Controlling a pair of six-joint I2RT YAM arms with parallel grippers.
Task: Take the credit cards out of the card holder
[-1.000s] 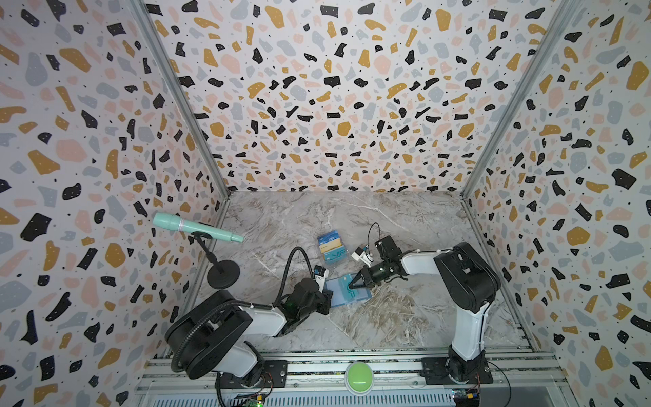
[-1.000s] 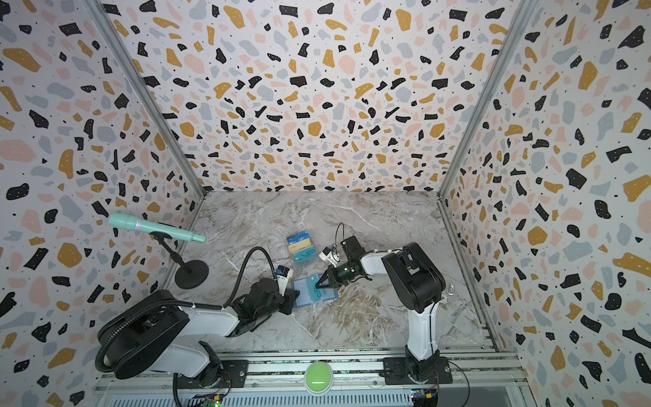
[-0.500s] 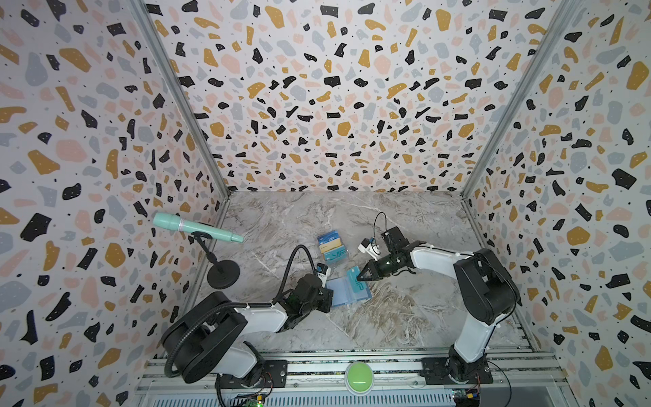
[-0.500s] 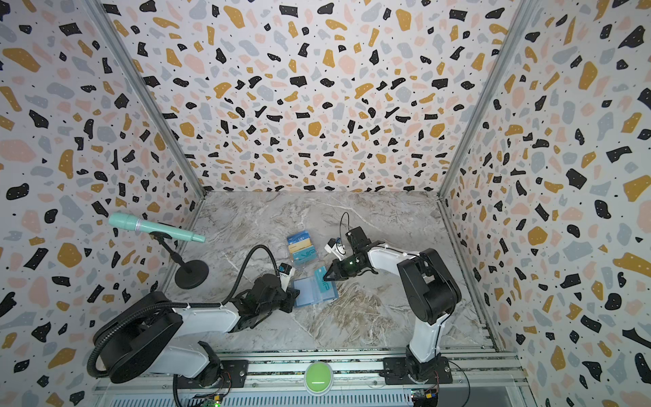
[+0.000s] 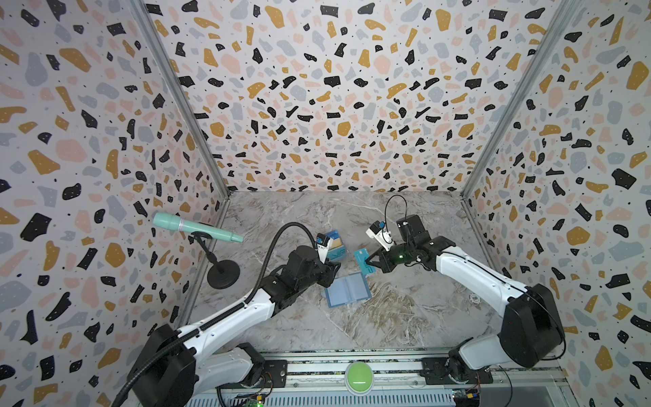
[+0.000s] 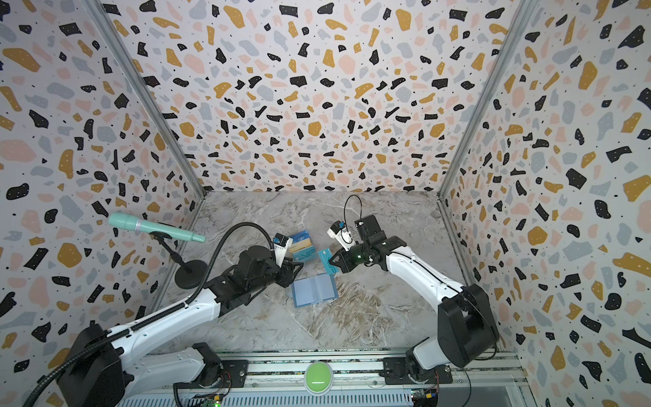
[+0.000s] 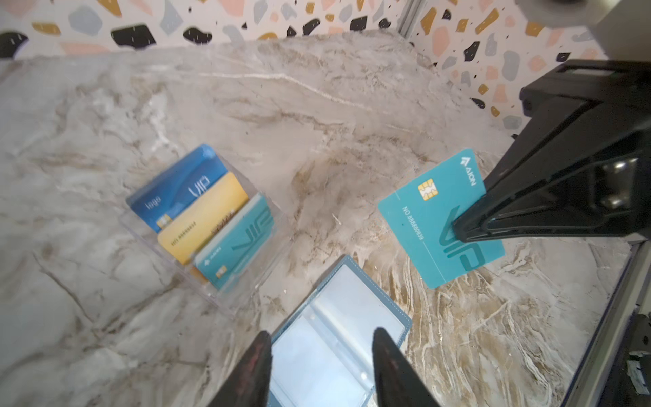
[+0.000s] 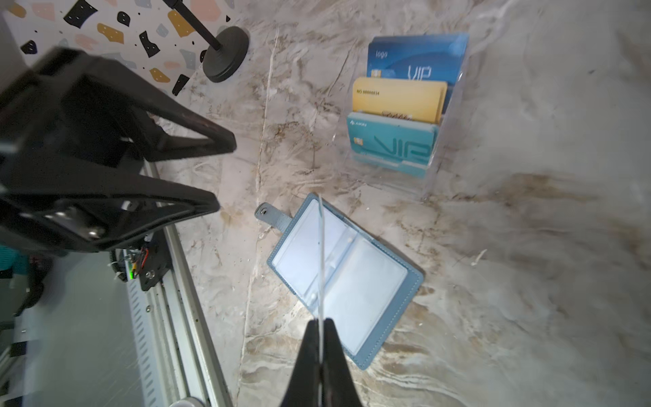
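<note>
Card holder: small dusty-blue leather-like card holder (image 5: 347, 290) lying open like a book on the grey-veined marble tabletop (image 5: 405, 317), snap tab (image 8: 267, 214) out to one side; its clear inner sleeves (image 8: 340, 273) show no card in the two pages that face up.

Held card: thin teal plastic credit card (image 7: 440, 218) with a gold chip and "VIP" lettering — clear of the holder, raised above the tabletop, between the holder and the acrylic stand in both top views.

Right gripper: black right gripper (image 8: 321, 329) closed on the teal card's edge; the right wrist view shows the card edge-on as a thin pale line between the fingertips.

Left gripper: black left gripper (image 7: 320, 338) with its jaws apart at a moderate gap, nothing between them — poised over the far left edge of the open holder.

Stand: clear tiered acrylic stand (image 8: 442, 169) behind the holder, holding three cards in steps: dark blue VIP card (image 8: 415, 56) at the back, tan-gold card (image 8: 398, 98) in the middle, second teal VIP card (image 8: 391, 144) in front.

Background: mint-green microphone (image 5: 197, 229) on a black round-based stand (image 5: 223, 274), near the left wall.
</note>
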